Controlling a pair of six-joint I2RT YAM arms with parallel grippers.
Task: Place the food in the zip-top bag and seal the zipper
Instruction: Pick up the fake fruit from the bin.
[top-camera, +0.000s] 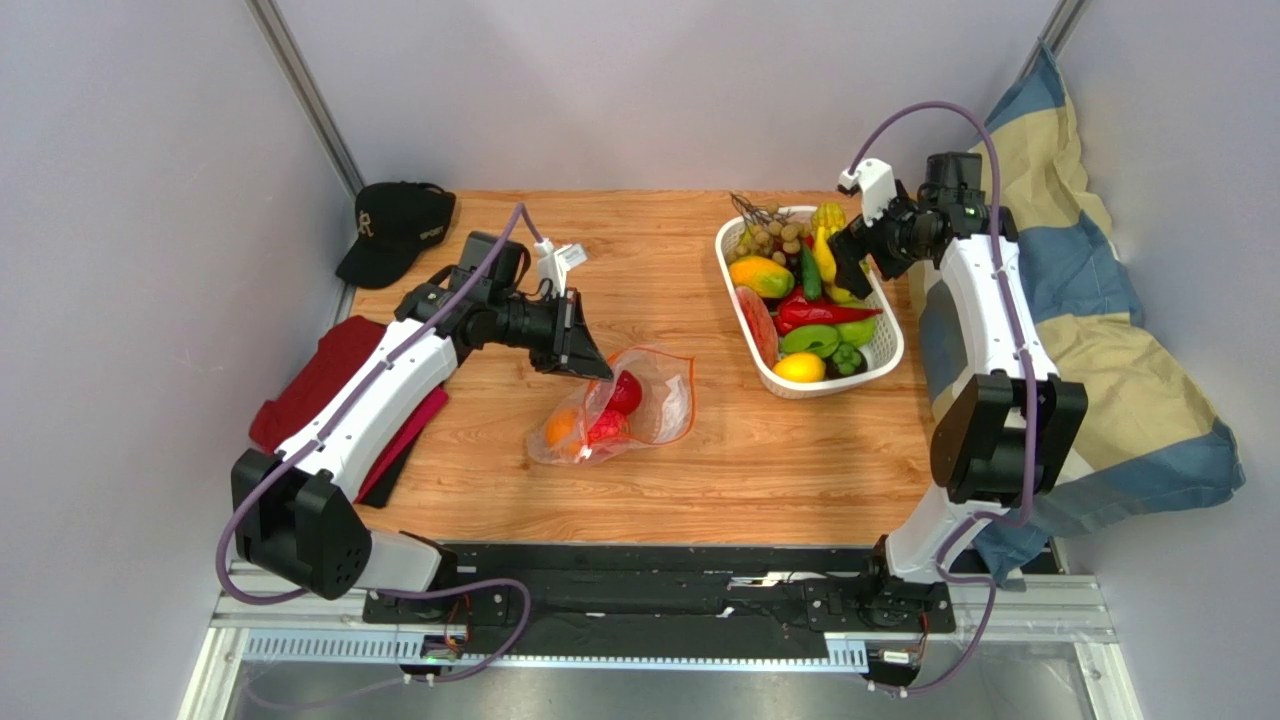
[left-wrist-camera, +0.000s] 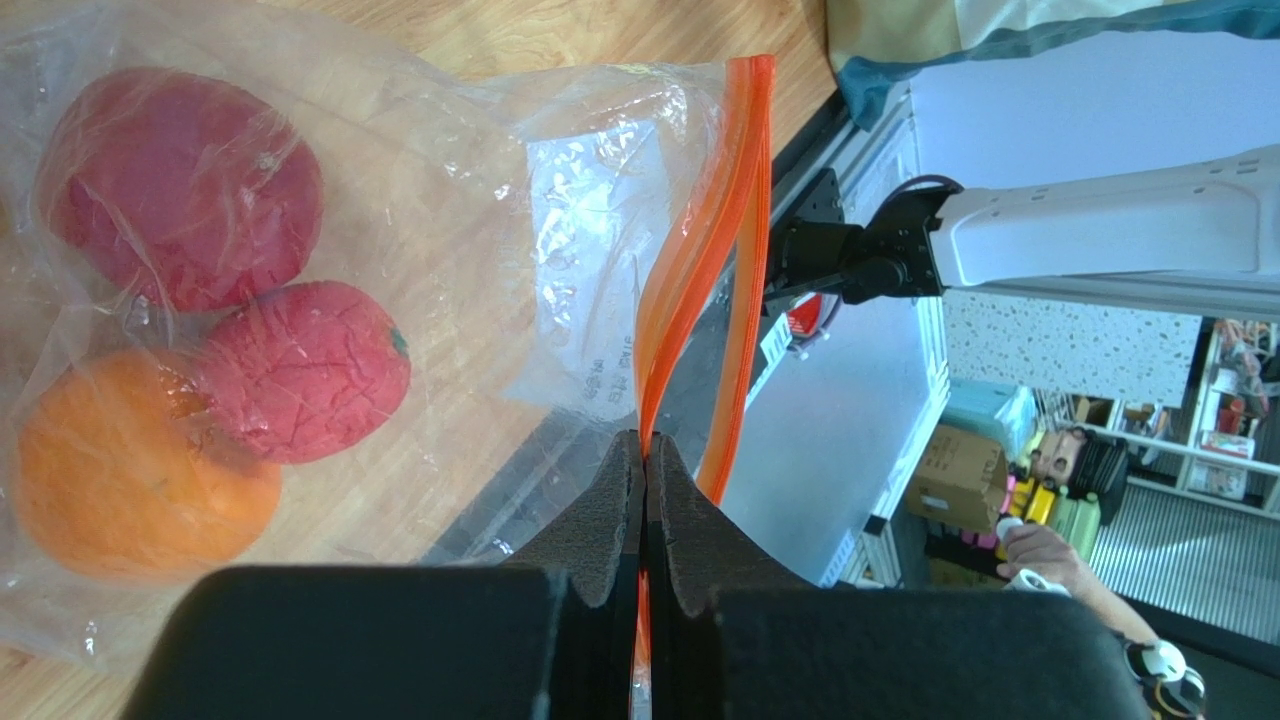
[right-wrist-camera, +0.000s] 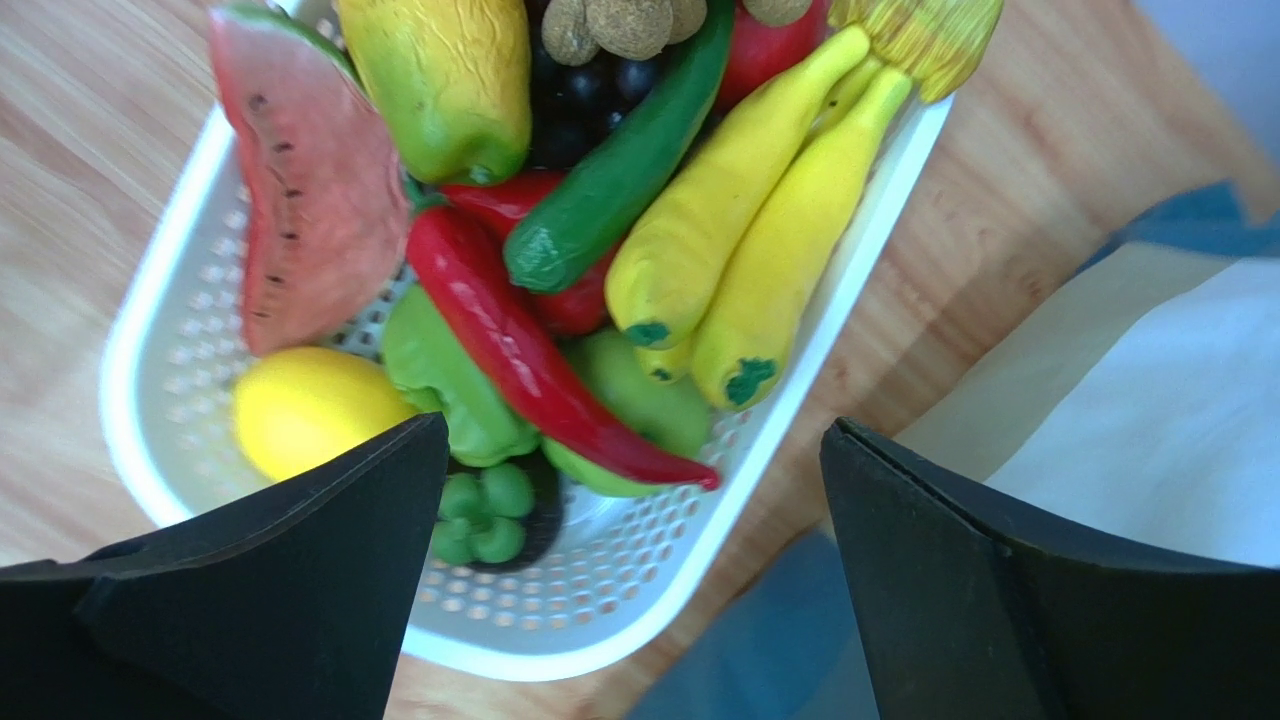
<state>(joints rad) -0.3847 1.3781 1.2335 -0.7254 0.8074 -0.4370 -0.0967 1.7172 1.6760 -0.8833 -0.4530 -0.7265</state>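
The clear zip-top bag lies mid-table with a red fruit, a pinkish-red fruit and an orange inside. Its orange zipper is parted into two strips. My left gripper is shut on one strip at the bag's mouth, seen from above at the left gripper. My right gripper hangs open over the far right part of the white basket, with nothing between its fingers. Below it lie more food: yellow pieces, a red chili, a lemon and green pieces.
The basket stands at the back right of the wooden table. A black cap sits at the back left and a red cloth along the left edge. A blue and yellow cloth hangs past the right edge.
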